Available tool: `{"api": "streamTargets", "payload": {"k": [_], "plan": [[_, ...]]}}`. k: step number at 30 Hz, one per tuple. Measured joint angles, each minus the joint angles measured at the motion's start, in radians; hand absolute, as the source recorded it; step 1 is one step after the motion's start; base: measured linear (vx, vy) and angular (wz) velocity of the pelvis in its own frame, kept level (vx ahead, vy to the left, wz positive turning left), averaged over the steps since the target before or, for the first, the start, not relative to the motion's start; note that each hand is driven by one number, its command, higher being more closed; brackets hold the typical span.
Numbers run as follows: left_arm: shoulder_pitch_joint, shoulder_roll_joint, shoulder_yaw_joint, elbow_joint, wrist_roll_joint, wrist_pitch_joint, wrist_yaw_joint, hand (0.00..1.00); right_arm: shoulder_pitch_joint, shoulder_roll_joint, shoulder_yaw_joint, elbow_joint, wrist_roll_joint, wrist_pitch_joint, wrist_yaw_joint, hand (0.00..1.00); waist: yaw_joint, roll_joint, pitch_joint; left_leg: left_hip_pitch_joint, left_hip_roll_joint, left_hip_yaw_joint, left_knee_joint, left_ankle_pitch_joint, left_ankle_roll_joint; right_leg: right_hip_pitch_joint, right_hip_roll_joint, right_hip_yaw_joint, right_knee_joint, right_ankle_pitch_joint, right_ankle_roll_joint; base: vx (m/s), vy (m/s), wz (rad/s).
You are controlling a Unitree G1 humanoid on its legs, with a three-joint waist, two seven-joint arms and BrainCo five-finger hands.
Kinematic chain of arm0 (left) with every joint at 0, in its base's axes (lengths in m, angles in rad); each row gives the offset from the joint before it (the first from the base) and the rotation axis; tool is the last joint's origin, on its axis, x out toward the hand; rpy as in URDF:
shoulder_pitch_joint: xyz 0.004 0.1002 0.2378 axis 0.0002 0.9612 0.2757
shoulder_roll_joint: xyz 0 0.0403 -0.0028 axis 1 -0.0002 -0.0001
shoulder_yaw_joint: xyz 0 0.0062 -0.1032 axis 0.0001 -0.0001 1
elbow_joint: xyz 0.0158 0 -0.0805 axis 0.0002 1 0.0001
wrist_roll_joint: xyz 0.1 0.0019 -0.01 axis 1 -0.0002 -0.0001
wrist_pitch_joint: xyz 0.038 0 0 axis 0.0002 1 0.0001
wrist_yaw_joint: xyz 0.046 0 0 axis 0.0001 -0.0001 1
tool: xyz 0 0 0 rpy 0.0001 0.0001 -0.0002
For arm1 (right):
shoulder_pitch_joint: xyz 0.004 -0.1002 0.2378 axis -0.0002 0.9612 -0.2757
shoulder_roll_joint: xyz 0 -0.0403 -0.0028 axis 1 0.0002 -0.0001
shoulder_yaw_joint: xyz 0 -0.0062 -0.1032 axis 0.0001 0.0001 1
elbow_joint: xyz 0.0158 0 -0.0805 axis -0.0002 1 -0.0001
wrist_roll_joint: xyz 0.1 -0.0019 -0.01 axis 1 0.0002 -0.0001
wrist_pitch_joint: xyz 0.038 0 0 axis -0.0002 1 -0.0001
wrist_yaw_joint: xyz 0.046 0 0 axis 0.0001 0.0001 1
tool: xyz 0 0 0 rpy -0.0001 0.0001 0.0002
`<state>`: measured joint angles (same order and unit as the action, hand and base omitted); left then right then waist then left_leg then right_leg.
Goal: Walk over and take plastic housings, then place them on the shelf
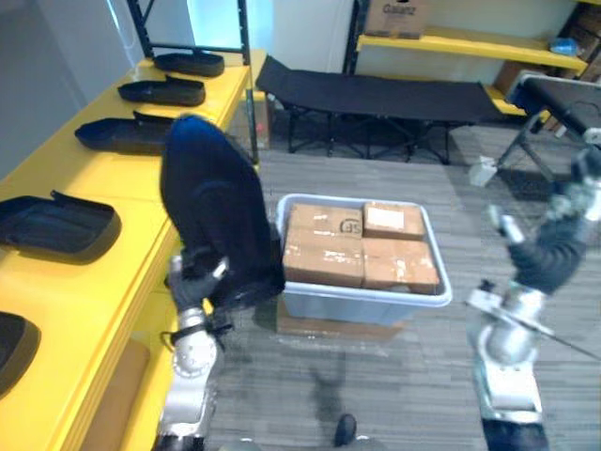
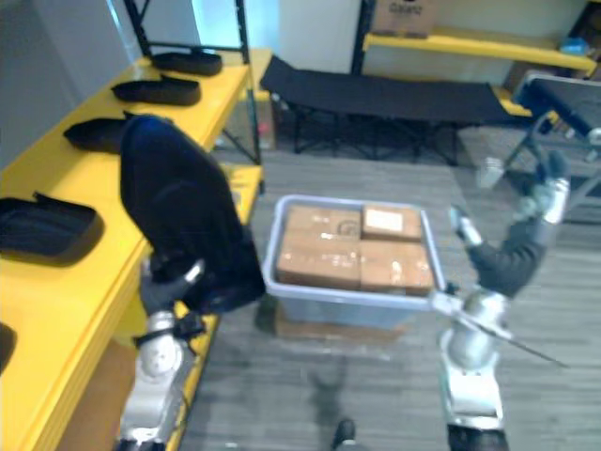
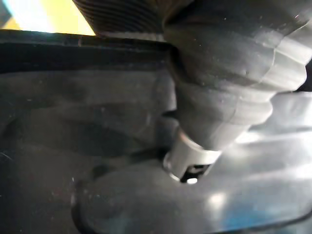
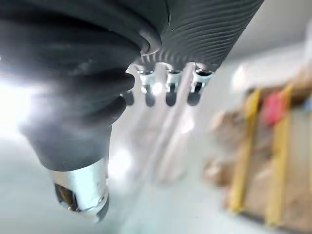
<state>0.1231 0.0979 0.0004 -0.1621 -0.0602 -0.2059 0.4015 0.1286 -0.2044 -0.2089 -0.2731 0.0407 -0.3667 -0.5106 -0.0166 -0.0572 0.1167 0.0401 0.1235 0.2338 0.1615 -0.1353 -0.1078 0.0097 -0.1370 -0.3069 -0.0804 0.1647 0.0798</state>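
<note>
A black plastic housing (image 1: 216,216) stands upright left of centre, its lower edge clasped by the left robot hand (image 1: 192,284). It is beside the yellow shelf (image 1: 103,178), where other housings (image 1: 56,224) lie in a row. It looks light, stiff and smooth, probably best gripped at its rim. At far right, the right robot hand (image 1: 554,240) is spread and empty.

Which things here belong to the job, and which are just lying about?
Job: housing in the left robot hand; yellow shelf; shelved housings; right robot hand, free.
Lying about: bin of boxes; cot.
</note>
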Motion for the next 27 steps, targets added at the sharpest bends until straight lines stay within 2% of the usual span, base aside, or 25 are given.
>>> {"api": "streamTargets", "payload": {"k": [1, 2, 3, 6, 9, 13, 15, 18, 22, 23, 26, 27], "plan": [[0.032, -0.012, -0.007, -0.026, 0.002, -0.016, -0.004, 1.0, 0.066, 0.031, -0.005, 0.008, 0.033, 0.04, 0.01, 0.0, -0.001, 0.009, -0.013, -0.001, 0.001, 0.012, -0.002, -0.002, 0.0, -0.009, 0.001, 0.01, 0.0, -0.001, 0.002, 0.0, 0.02, -0.19], [0.048, -0.025, -0.012, -0.038, 0.002, -0.023, -0.005, 1.0, 0.099, 0.048, -0.004, 0.014, 0.049, 0.059, 0.015, 0.0, -0.001, 0.014, -0.017, 0.0, 0.004, 0.02, -0.003, -0.003, 0.0, -0.011, 0.002, 0.014, 0.0, -0.001, 0.002, 0.03, 0.031, -0.21], [0.089, -0.05, -0.025, -0.053, 0.0, -0.052, -0.011, 1.0, 0.179, 0.098, -0.002, 0.042, 0.106, 0.095, 0.034, 0.0, -0.009, 0.029, -0.025, 0.005, 0.004, 0.024, -0.006, -0.006, 0.0, -0.011, 0.002, 0.018, 0.0, -0.002, 0.002, 0.03, 0.036, -0.16], [0.16, -0.077, -0.073, -0.058, -0.001, -0.086, -0.018, 1.0, 0.275, 0.167, 0.004, 0.169, 0.192, 0.145, 0.062, 0.0, -0.027, 0.045, -0.035, 0.014, 0.006, 0.04, -0.014, -0.013, -0.002, -0.012, 0.003, 0.035, 0.0, -0.009, 0.004, 0.0, 0.037, -0.15], [0.188, -0.078, -0.101, -0.057, -0.008, -0.114, -0.018, 1.0, 0.34, 0.212, 0.019, 0.22, 0.329, 0.14, 0.117, 0.0, -0.04, 0.048, -0.036, 0.014, 0.007, 0.046, -0.016, -0.018, -0.002, -0.016, 0.003, 0.039, 0.0, -0.013, 0.0, -0.02, 0.031, -0.08], [0.187, -0.067, -0.092, -0.059, -0.008, -0.164, -0.005, 1.0, 0.312, 0.214, 0.033, 0.217, 0.346, 0.075, 0.193, 0.0, -0.047, 0.045, -0.033, 0.014, 0.004, 0.04, -0.016, -0.018, -0.001, -0.014, -0.002, 0.036, 0.0, -0.013, 0.0, -0.01, 0.013, 0.03], [0.185, -0.061, -0.09, -0.081, -0.004, -0.164, 0.029, 1.0, 0.267, 0.193, 0.056, 0.216, 0.346, 0.067, 0.24, 0.0, -0.039, 0.045, -0.032, 0.01, 0.002, 0.027, -0.016, -0.018, -0.001, -0.01, -0.004, 0.025, 0.0, -0.014, 0.001, -0.03, 0.025, 0.17], [0.18, -0.064, -0.078, -0.172, 0.001, -0.161, 0.092, 1.0, 0.165, 0.131, 0.168, 0.215, 0.317, 0.068, 0.27, 0.0, -0.013, 0.047, -0.029, -0.02, -0.013, -0.03, -0.015, -0.01, 0.004, -0.003, -0.017, -0.03, 0.0, -0.018, 0.008, -0.03, 0.022, 0.53], [0.191, -0.068, 0.015, -0.301, 0.041, -0.157, 0.138, 1.0, -0.007, 0.086, 0.364, 0.242, 0.218, 0.105, 0.288, 0.0, 0.051, 0.056, -0.013, -0.03, -0.032, -0.136, -0.018, 0.006, 0.008, 0.053, -0.032, -0.137, 0.0, -0.028, 0.019, 0.01, 0.034, 0.8], [0.2, -0.072, 0.055, -0.339, 0.041, -0.157, 0.142, 1.0, -0.065, 0.082, 0.435, 0.271, 0.189, 0.109, 0.291, 0.0, 0.076, 0.055, -0.013, -0.044, -0.043, -0.179, -0.018, 0.017, 0.013, 0.066, -0.037, -0.182, 0.0, -0.03, 0.022, 0.03, 0.036, 0.9], [0.242, -0.106, 0.13, -0.392, 0.067, -0.158, 0.139, 1.0, -0.142, 0.089, 0.534, 0.326, 0.179, 0.109, 0.297, 0.0, 0.14, 0.053, -0.007, -0.057, -0.069, -0.254, -0.022, 0.029, 0.024, 0.102, -0.052, -0.26, 0.0, -0.03, 0.022, 0.03, 0.059, 0.83], [0.252, -0.113, 0.145, -0.399, 0.068, -0.159, 0.137, 1.0, -0.15, 0.092, 0.549, 0.331, 0.179, 0.109, 0.298, 0.0, 0.151, 0.051, -0.005, -0.056, -0.073, -0.262, -0.022, 0.03, 0.026, 0.112, -0.055, -0.273, 0.0, -0.03, 0.023, 0.03, 0.109, 0.75]]}}
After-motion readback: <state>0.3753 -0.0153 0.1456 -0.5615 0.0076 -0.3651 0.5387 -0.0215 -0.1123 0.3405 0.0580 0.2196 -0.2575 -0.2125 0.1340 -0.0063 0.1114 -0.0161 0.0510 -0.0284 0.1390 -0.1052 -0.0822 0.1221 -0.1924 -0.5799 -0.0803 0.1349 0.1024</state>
